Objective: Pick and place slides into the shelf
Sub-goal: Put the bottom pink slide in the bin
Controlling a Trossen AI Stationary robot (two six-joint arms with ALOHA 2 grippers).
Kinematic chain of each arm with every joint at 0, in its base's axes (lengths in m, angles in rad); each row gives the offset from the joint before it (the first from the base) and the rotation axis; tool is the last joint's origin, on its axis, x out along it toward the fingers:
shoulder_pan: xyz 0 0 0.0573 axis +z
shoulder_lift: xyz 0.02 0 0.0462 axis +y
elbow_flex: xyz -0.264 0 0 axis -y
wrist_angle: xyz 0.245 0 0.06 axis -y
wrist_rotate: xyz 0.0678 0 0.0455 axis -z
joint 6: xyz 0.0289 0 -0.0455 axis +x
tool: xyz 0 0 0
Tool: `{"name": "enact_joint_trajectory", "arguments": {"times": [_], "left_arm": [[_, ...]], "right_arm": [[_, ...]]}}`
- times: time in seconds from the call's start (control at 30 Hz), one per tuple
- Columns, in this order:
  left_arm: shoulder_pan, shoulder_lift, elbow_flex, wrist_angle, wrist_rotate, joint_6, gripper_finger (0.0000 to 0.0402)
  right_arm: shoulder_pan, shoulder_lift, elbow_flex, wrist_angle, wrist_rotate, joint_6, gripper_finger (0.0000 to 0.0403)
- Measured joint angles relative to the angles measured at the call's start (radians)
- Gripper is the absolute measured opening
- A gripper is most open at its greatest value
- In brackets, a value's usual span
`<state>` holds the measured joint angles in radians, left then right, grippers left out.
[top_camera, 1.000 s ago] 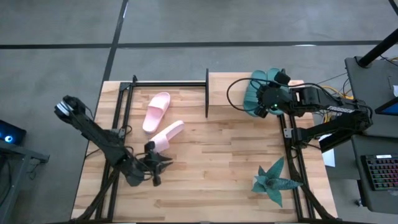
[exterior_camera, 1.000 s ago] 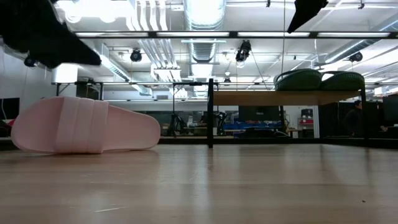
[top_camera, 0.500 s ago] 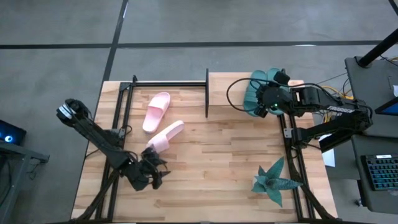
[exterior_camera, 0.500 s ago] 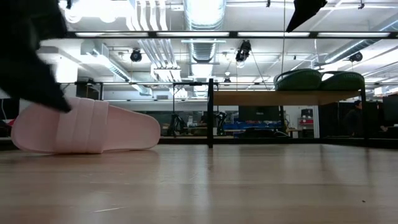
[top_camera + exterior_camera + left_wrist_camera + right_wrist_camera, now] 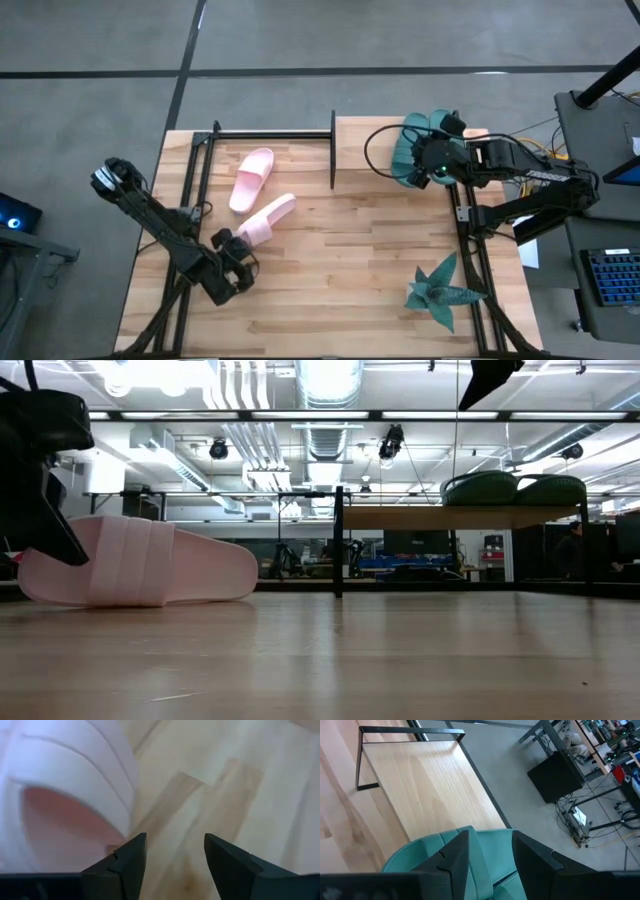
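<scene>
On the large wooden tabletop, the small light-wood shelf on black posts at the far right already carries two dark teal-green soft slides, while two pale pink soft slides lie on the table's left half; a teal spiky star-shaped plant sits near right. The left gripper, fingers apart and empty, sits at the nearer pink slide's end, so it should straddle the strap's edge squarely before closing. The right gripper hangs over the teal pair with fingers parted, holding nothing.
</scene>
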<state>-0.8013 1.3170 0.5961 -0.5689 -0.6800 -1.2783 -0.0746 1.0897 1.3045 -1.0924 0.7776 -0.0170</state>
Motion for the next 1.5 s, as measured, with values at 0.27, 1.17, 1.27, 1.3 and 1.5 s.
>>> {"name": "enact_joint_trajectory", "arguments": {"times": [0.27,1.17,1.27,1.3,1.5], "left_arm": [[0.001,0.0,-0.024,-0.069,-0.039,0.009,0.0182],[0.003,-0.001,0.008,-0.25,0.158,-0.174,0.0182],[-0.001,0.002,0.006,-0.396,0.184,-0.336,0.0182],[-0.001,0.002,0.001,-0.42,0.178,-0.37,0.0182],[0.0,-0.005,0.003,-0.398,0.041,-0.429,0.0182]], "right_arm": [[0.0,0.0,0.0,0.0,0.0,-0.002,0.0137],[0.0,0.0,-0.004,-0.002,-0.027,-0.002,0.0137],[0.0,0.0,-0.006,-0.002,-0.029,-0.002,0.0136],[0.0,0.0,-0.007,-0.002,-0.029,-0.002,0.0135],[0.0,0.0,-0.019,-0.002,-0.029,-0.002,0.0137]]}}
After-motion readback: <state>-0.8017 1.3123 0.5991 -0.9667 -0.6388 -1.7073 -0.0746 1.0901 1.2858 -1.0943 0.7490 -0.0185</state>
